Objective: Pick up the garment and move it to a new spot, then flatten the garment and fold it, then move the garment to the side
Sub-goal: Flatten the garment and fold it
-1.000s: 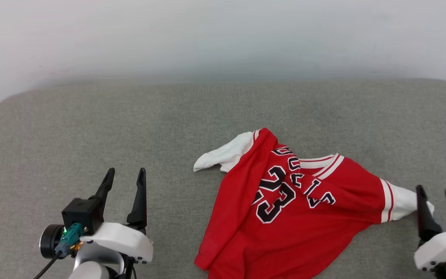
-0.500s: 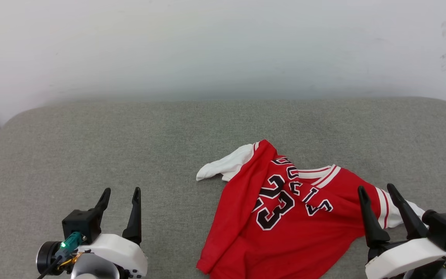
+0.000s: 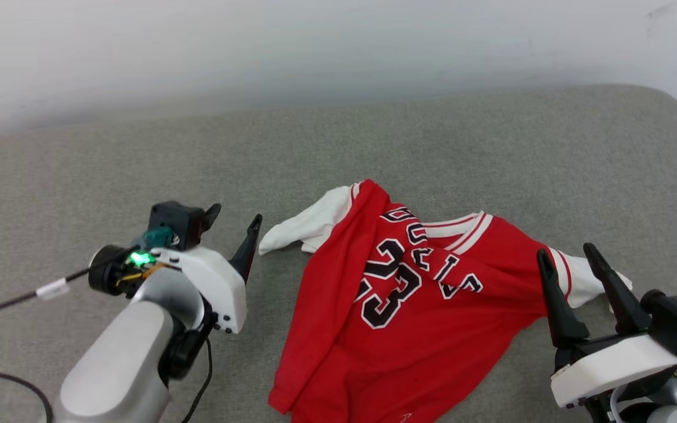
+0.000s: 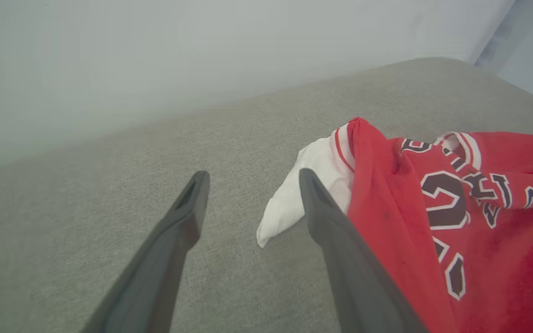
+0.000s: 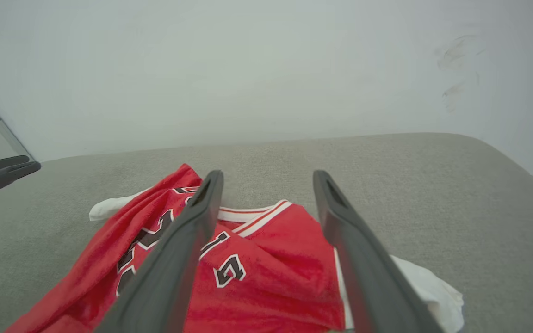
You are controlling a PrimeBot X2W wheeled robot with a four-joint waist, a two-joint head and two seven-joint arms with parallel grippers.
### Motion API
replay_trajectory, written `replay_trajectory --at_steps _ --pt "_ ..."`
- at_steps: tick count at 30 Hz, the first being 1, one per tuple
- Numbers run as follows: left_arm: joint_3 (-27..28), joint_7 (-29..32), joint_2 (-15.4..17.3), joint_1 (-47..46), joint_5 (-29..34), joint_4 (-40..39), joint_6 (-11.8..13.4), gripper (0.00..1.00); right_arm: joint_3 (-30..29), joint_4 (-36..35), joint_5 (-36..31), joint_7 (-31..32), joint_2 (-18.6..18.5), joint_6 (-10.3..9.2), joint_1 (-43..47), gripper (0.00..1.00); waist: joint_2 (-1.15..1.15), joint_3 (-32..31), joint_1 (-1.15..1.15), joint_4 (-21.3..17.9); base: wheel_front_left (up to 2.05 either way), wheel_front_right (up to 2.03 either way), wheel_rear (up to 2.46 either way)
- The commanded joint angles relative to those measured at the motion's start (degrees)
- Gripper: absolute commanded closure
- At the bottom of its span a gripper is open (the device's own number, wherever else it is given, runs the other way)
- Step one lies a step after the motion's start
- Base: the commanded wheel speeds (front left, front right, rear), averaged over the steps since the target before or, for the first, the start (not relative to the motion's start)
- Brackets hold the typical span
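On the grey cushion [image 3: 138,153], from centre toward 5 o'clock in the head view: one garment [image 3: 409,305] — a red jersey with white short sleeves and striped trim. It lies crumpled, its 9 o'clock side doubled over in a long fold, with one sleeve [image 3: 303,226] out at 10 o'clock and the other sleeve [image 3: 585,282] at 3 o'clock. Left gripper [image 3: 235,212], at 8 o'clock: jaws wide, empty, tips just beside the first sleeve. Right gripper [image 3: 565,249], at 4 o'clock: jaws wide, empty, poised by the second sleeve; contact cannot be told. Progress, by judgement: no step looks done; lifting, moving, flattening, folding and setting aside all remain. Writing: number 23, black with white outline, legible. The lettering beside it is buckled by creases — single letters show, no whole word reads. Brand mark: none made out.
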Motion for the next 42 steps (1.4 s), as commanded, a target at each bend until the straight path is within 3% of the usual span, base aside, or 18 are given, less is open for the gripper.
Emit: replay_trajectory --at_steps 1,5,8,19,20,21,22,23,25,31,42 --pt "-1.11 3.42 0.14 -3.42 -0.52 2.13 -2.14 0.00 0.04 0.10 0.19 0.09 -0.28 -0.02 -1.19 0.00 0.00 3.65 0.00 -3.05 0.00 0.00 0.00" --pt "-3.21 12.58 1.04 -9.11 -2.39 7.10 -6.52 0.00 0.18 0.63 0.80 -0.43 -0.08 -0.02 -2.46 0.00 0.00 6.59 0.00 -5.09 0.00 0.00 0.00" --pt "-4.45 18.57 1.68 -12.36 -3.82 9.84 -8.36 0.00 0.23 1.26 1.21 -0.89 0.27 -0.02 -2.91 0.00 0.00 8.48 0.00 -6.40 0.00 0.00 0.00" --pt "-10.27 36.67 3.43 -16.32 -8.39 17.68 -10.48 0.00 0.63 3.47 3.24 -2.96 1.08 -0.02 -4.79 0.00 0.00 12.70 0.00 -9.29 0.00 0.00 0.00" --pt "-11.43 39.35 3.24 -15.81 -9.21 18.57 -10.55 0.22 0.70 3.66 3.31 -3.17 1.12 -0.02 -4.83 0.00 0.00 12.76 0.00 -9.42 0.00 0.00 0.00" --pt "-12.58 41.99 3.08 -15.13 -10.17 19.23 -10.62 0.55 0.69 3.88 3.42 -3.33 1.17 -0.02 -4.83 0.00 0.00 12.79 0.00 -9.51 0.00 0.00 0.00" --pt "-13.47 43.75 2.88 -14.56 -11.01 19.42 -10.74 0.73 0.63 4.05 3.58 -3.39 1.21 -0.02 -4.89 0.00 0.00 12.82 0.00 -9.57 0.00 0.00 0.00" --pt "-14.01 44.55 2.79 -14.27 -11.64 19.14 -10.81 1.00 0.61 4.20 3.73 -3.41 1.26 -0.02 -5.00 0.00 0.00 12.83 0.00 -9.60 0.00 0.00 0.00" --pt "-14.45 43.75 2.84 -14.03 -12.13 18.30 -10.86 1.00 0.34 4.53 3.80 -3.64 1.30 -0.02 -5.17 0.00 0.00 12.66 0.00 -9.40 0.00 0.00 0.00" --pt "-11.97 32.28 3.96 -13.79 -9.89 15.93 -9.02 1.00 -0.84 5.13 3.26 -3.00 1.10 -0.02 -4.79 0.00 0.00 10.01 0.00 -6.88 0.00 0.00 0.00" --pt "-4.93 14.48 6.99 -4.93 -8.90 4.73 1.10 1.00 -4.95 6.40 4.38 2.42 0.14 -0.02 -2.90 0.00 0.00 4.07 0.00 -0.50 0.00 0.00 0.00"
